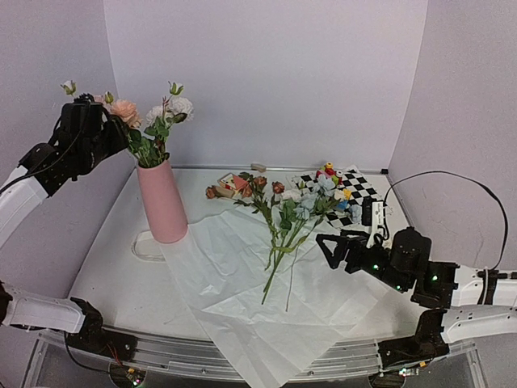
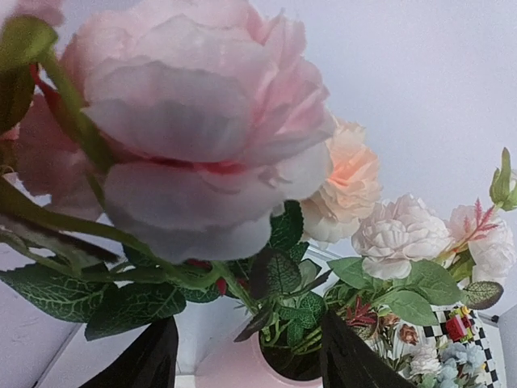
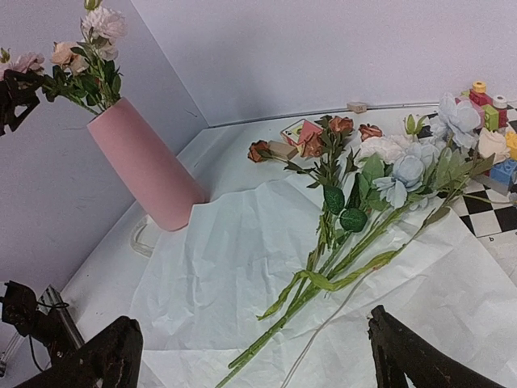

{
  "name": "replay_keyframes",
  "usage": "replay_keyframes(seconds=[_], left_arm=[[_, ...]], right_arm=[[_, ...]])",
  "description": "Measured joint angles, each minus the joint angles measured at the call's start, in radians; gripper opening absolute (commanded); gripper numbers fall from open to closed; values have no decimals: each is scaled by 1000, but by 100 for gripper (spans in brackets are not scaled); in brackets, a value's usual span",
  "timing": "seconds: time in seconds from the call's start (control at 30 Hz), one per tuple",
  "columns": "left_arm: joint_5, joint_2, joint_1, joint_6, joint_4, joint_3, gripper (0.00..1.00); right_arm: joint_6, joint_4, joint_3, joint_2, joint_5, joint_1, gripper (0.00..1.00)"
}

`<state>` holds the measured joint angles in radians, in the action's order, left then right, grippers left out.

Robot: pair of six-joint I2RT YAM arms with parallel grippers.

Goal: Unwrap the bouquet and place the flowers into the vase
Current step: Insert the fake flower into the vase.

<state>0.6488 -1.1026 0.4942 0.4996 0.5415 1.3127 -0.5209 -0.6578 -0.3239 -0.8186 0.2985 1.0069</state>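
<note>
The pink vase (image 1: 161, 202) stands at the back left with several flowers (image 1: 153, 121) in it. My left gripper (image 1: 113, 129) hovers high beside those blooms. In the left wrist view its fingers (image 2: 145, 360) stand apart over the vase mouth (image 2: 291, 368), and a big pink rose (image 2: 194, 121) sits close to the camera with nothing between the tips. More flowers (image 1: 283, 222) lie loose on the spread white paper (image 1: 242, 283). My right gripper (image 1: 327, 242) is low to the right of their stems (image 3: 323, 283), open and empty (image 3: 252, 319).
A checkered mat (image 1: 359, 186) with small toy blocks (image 1: 331, 171) lies at the back right, touching the flower heads. A small coloured block (image 1: 234, 184) sits behind the paper. A clear ring (image 1: 144, 246) lies at the vase's foot. Walls close in on three sides.
</note>
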Motion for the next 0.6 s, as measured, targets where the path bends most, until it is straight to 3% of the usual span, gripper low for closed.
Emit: replay_keyframes(seconds=[0.43, 0.6], left_arm=[[40, -70, -7, -7, -28, 9, 3], [44, -70, -7, -22, -47, 6, 0]], right_arm=[[0, 8, 9, 32, 0, 0, 98], [0, 10, 13, 46, 1, 0, 98]])
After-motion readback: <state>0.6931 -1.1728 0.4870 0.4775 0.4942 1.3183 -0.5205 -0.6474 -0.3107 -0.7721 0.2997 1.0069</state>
